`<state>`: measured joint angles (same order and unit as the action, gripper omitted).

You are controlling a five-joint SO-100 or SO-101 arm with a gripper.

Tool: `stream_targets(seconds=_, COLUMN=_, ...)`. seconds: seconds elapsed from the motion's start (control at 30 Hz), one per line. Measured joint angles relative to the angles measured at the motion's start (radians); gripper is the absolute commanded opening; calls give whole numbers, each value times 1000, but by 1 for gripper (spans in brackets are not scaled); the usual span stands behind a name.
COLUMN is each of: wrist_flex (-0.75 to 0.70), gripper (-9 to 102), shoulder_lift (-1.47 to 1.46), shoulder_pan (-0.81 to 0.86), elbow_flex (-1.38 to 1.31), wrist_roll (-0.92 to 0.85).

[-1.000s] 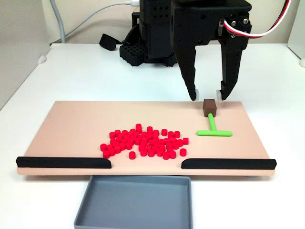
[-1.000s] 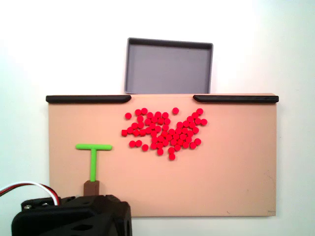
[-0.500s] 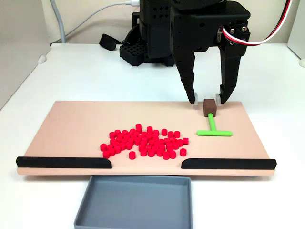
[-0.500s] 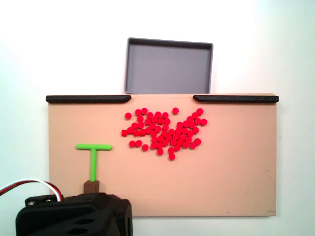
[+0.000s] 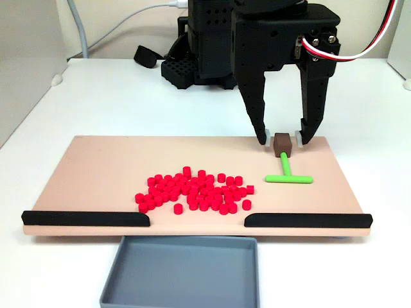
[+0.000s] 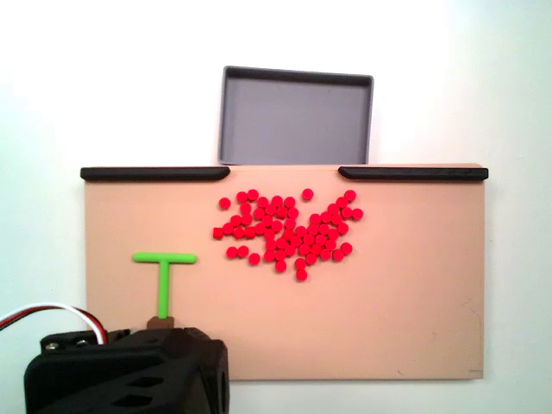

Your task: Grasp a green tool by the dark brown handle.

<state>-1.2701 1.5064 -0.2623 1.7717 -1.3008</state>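
- The green tool [image 5: 287,174] lies flat on the pink board [image 5: 96,167], in the right part of it in the view from the front; its crossbar is toward the front edge and its stem runs back to the handle [image 5: 282,144].
- In the view from above, the tool [image 6: 163,274] is at the left of the board [image 6: 414,302], and only the top of the handle [image 6: 160,323] shows at the edge of the black arm.
- The claw [image 5: 282,139] stands upright over the handle, its fingers apart, one pale tip at each side of the brown block and very near it; I cannot tell if they touch it.
- The red beads [image 5: 192,190] are in a loose heap in the middle of the board, apart from the tool.
- Two black strips [image 5: 86,219] lie along the front edge of the board, with a gap between them.
- The grey tray [image 5: 183,273] stands on the white desk [image 5: 128,102] just before that gap.
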Motion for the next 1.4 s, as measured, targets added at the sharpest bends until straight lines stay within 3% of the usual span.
stream_targets(seconds=1.4, wrist_flex=-3, gripper=8, shoulder_lift=0, shoulder_pan=-11, elbow_flex=0, wrist_roll=43)
